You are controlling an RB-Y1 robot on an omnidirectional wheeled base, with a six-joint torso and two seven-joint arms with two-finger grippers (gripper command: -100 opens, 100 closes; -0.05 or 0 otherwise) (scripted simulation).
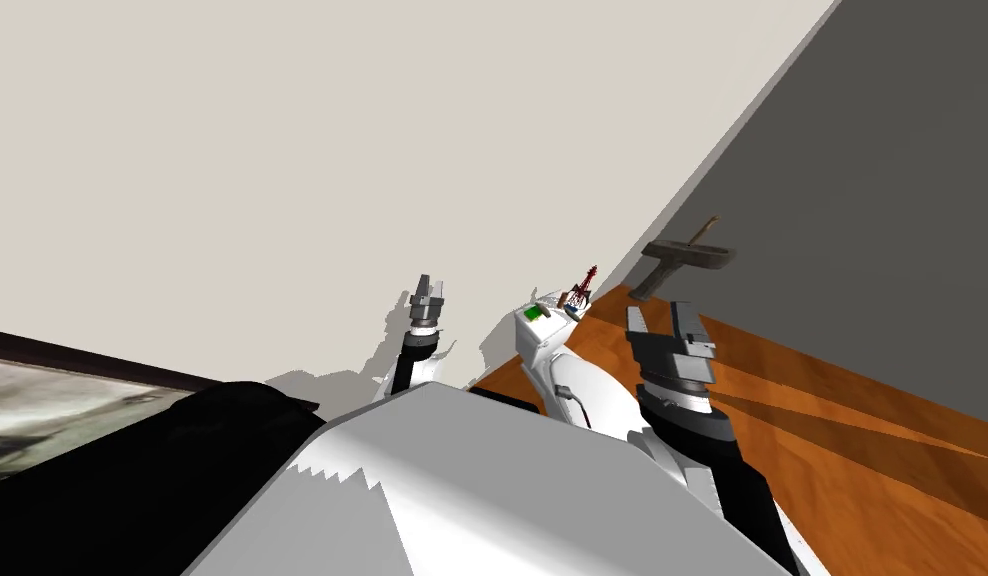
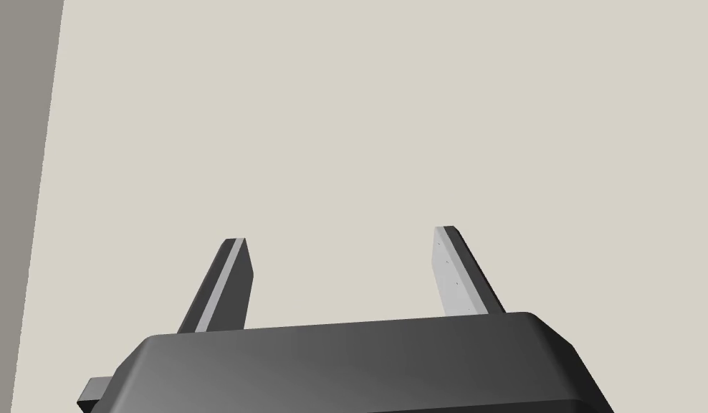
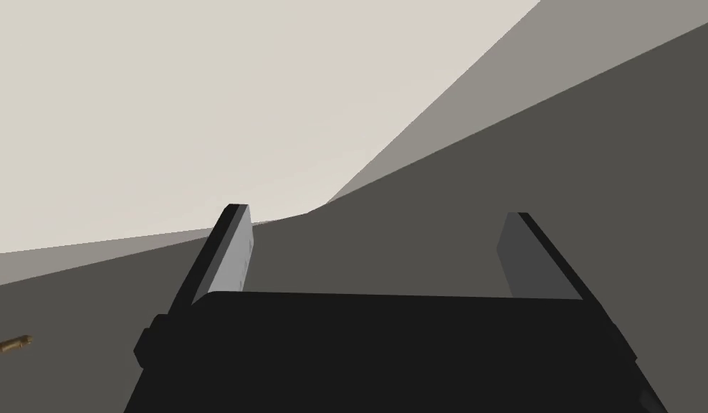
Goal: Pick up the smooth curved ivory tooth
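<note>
A white cabinet (image 1: 542, 350) stands against the beige wall, just past my chest. On its top lie several small things: a green block (image 1: 532, 313), a small red tower model (image 1: 582, 287) and a pale brownish piece (image 1: 547, 311). I cannot tell which, if any, is the tooth. My right gripper (image 1: 659, 310) hangs open to the right of the cabinet, above the wood floor; in the right wrist view (image 3: 378, 211) nothing is between its fingers. My left gripper (image 1: 429, 283) is raised left of the cabinet, facing the wall, open and empty (image 2: 340, 234).
A dark low stand (image 1: 682, 258) with a thin brown stick (image 1: 704, 230) on it sits on the wood floor (image 1: 832, 440) by the dark grey wall. The stick's tip (image 3: 10, 345) shows beside my right gripper. A dark-framed picture (image 1: 62, 395) is at the lower left.
</note>
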